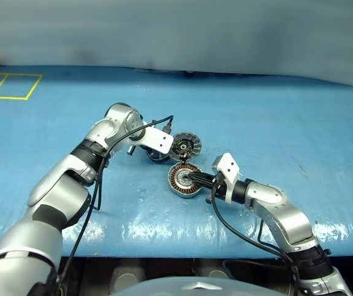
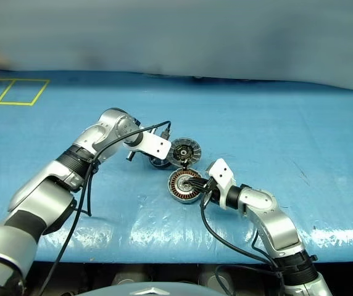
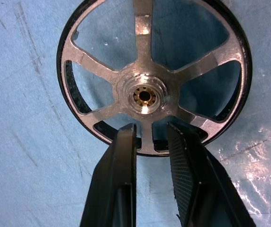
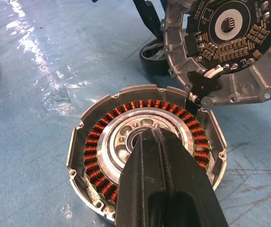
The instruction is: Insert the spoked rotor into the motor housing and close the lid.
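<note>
The spoked rotor (image 3: 147,94), a silver wheel with a dark rim, lies flat on the blue mat, left of the lid (image 1: 184,147). My left gripper (image 3: 152,130) points down at it, open, with a finger on each side of one spoke at the rim. The motor housing (image 4: 78,142) sits on the mat with its copper windings facing up. The lid (image 4: 230,42) stands open and tilted up at the housing's far edge, its dark inner face showing. My right gripper (image 4: 157,132) is shut, with its tips resting in the housing's central hub and nothing between them.
A blue mat (image 1: 275,123) covers the table, and its front edge runs beneath my arms. Yellow tape lines (image 1: 10,86) mark the far left corner. Black cables (image 1: 238,228) hang from both wrists.
</note>
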Controlling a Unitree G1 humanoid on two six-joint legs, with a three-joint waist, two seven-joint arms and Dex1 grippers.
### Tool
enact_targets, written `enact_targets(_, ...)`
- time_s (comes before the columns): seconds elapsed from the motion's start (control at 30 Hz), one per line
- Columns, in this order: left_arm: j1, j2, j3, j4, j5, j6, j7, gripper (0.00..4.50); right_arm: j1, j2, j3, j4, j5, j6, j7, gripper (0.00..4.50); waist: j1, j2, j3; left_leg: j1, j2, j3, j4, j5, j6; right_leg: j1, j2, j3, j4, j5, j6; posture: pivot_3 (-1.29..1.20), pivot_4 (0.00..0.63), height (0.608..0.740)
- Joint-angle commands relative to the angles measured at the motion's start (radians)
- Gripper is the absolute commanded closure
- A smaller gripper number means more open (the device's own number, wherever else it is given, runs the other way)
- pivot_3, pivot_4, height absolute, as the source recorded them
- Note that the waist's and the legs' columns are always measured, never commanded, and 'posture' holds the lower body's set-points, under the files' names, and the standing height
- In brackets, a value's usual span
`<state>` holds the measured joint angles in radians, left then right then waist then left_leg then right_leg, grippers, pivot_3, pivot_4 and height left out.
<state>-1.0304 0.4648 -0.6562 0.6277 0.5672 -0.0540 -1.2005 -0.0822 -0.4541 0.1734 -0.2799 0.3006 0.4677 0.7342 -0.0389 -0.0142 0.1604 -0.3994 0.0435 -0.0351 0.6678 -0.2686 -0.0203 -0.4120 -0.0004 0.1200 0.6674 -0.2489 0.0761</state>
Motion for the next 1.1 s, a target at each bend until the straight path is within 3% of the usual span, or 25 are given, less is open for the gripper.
enact_targets(0.03,0.008,0.009,0.021,-0.01,-0.008,-0.005,0.004,4.47,-0.007,0.007,-0.005,-0.034,0.009,-0.01,-0.003,4.5,0.0,0.0,0.0,0.0,0.0,0.0,0.0,0.0,0.0,0.0,0.0,0.0,0.0,0.0,0.0,0.0,0.15,0.74)
enact_targets(0.33,0.077,0.093,0.084,-0.123,-0.048,-0.012,0.015,4.47,-0.001,0.019,-0.025,-0.033,0.022,-0.014,-0.013,4.5,-0.003,0.0,0.0,0.001,0.0,0.0,0.0,0.0,0.0,0.0,0.0,0.0,0.002,0.0,0.0,0.0,0.15,0.74)
enact_targets(0.7,0.36,0.297,0.312,-0.38,-0.271,-0.007,0.022,4.47,0.019,0.054,-0.059,-0.017,0.041,-0.039,-0.032,4.5,-0.001,0.0,0.0,0.001,0.0,0.0,0.002,0.0,0.0,0.0,0.0,0.0,0.005,0.0,0.0,0.0,0.15,0.74)
enact_targets(0.93,0.573,0.262,0.481,-0.557,-0.589,0.051,-0.005,4.47,0.044,0.076,-0.069,0.004,0.055,-0.078,-0.023,4.5,0.001,0.0,0.0,0.001,0.0,0.0,0.008,0.0,0.0,0.0,-0.001,0.0,0.009,0.0,0.0,0.0,0.15,0.74)
enact_targets(1.1,0.69,0.265,0.52,-0.676,-0.733,0.149,-0.04,4.47,0.071,0.083,-0.101,0.03,0.085,-0.123,0.003,4.5,-0.001,0.0,0.0,0.003,0.001,0.0,0.01,0.0,0.0,0.002,0.0,0.0,0.011,0.0,0.0,0.0,0.15,0.74)
